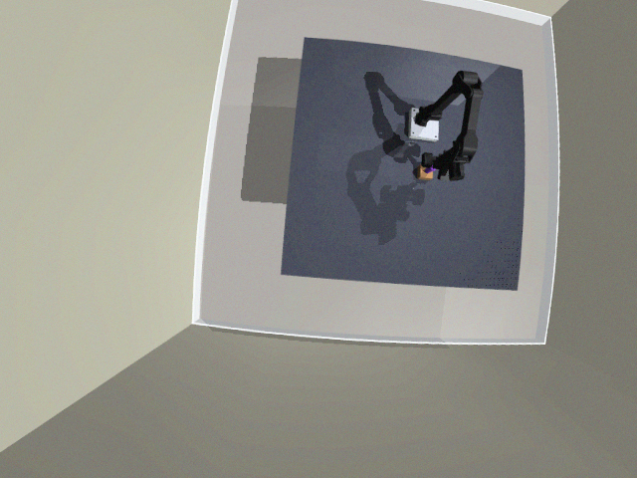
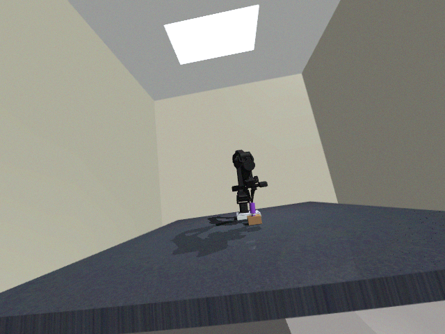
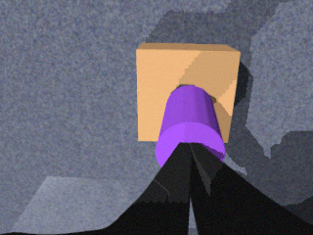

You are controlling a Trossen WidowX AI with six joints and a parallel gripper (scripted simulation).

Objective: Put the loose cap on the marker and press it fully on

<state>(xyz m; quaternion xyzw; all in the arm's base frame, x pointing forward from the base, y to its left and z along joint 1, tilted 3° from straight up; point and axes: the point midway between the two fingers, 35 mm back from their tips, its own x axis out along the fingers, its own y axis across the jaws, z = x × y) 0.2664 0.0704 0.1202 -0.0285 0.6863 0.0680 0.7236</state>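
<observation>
The orange holder block [image 1: 425, 175] [image 2: 254, 220] [image 3: 156, 88] sits on the table. The purple cap [image 1: 429, 169] [image 2: 252, 207] [image 3: 190, 112] stands upright above it, over the marker. The marker is almost wholly hidden; only a small pale bit shows between cap and block in the exterior view. Whether the cap is fully seated cannot be told. My gripper [image 2: 252, 202] [image 3: 188, 152] is shut with nothing between its fingers. Its fingertips point down at the cap's top and overlap its near part in the wrist view, touching it or very close above it.
The white base plate [image 1: 429, 134] of the arm lies close behind the block. The dark table top [image 1: 328, 247] [image 2: 251, 273] reaches well past the block on all sides, and the arm's shadow falls across it.
</observation>
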